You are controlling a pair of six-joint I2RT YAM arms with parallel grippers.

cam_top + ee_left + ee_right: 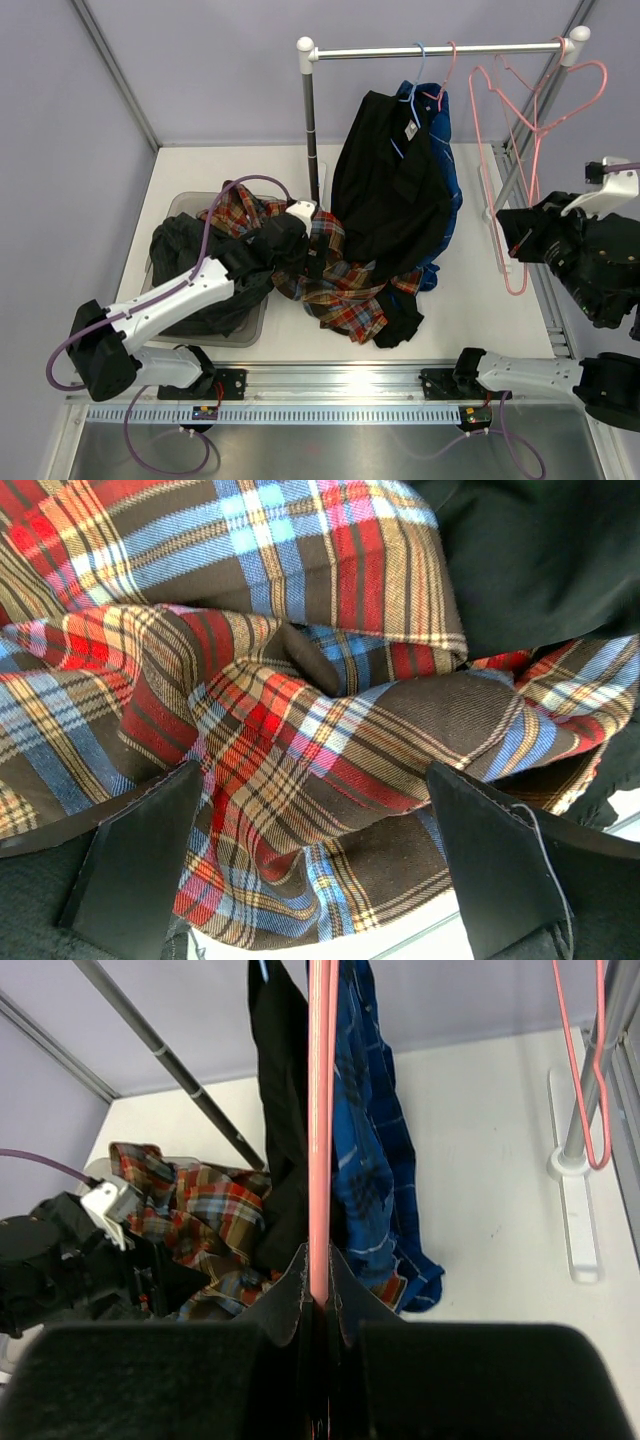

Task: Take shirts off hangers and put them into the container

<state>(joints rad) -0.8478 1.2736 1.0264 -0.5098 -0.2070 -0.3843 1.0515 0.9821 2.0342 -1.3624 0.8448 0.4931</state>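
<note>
Plaid shirt (pixel 345 290) is off its hanger and half delivered: one end lies over the right rim of the container (pixel 250 335), the rest spills onto the counter (pixel 470 320) towards the middle. Charcoal shirt (pixel 180 250) sits bunched inside the container. Black shirt (pixel 390 190) and blue shirt (pixel 448 170) hang on the rail (pixel 440 50), black in front, blue behind and to its right; a blue hook (pixel 418 60) and a pink hook (pixel 450 65) show above them.

Left tool (pixel 320 870): jaws spread wide, low over the plaid folds, one finger (pixel 140 860) on each side of a ridge of cloth. Gripping nothing; can't tell if the tips touch the fabric.

Right tool (pixel 318 1280): jaws pressed together, pinching the wire of a bare pink hanger (pixel 320 1110), held at the right side of the counter near the rail's post. Second bare pink hanger (pixel 572 1060) hangs at the rail's right end.
</note>
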